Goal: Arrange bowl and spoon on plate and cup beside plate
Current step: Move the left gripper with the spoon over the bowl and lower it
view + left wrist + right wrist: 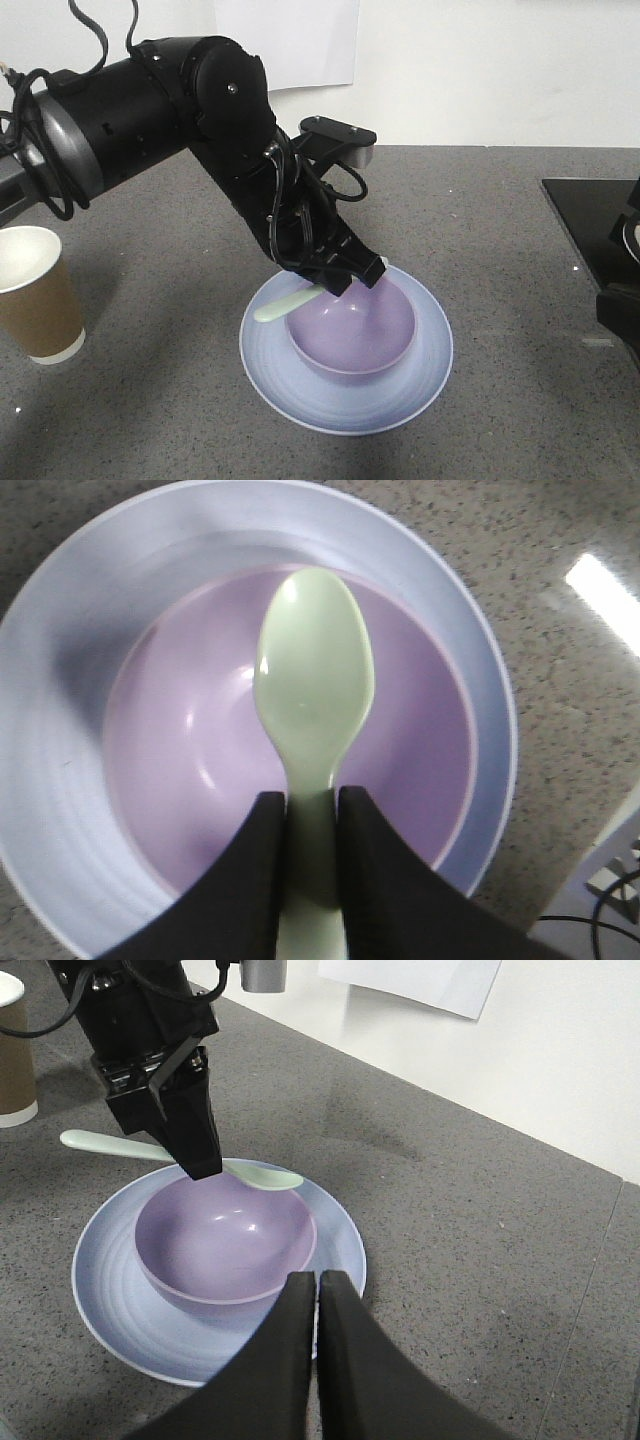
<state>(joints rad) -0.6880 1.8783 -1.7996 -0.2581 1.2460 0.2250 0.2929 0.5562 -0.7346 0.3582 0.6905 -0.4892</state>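
the left gripper [310, 830] is clenching the spoon [313, 695] by its handle, holding the scoop over the bowl [351, 328] in the lower middle of the front view. the bowl is sitting inside the plate [300, 400] on the grey counter [500, 240]. the cup [35, 295] is standing upright at the far left edge — well apart from the plate. the right gripper [318, 1305] is hovering well clear of the plate, fingers pressed together and grasping nothing.
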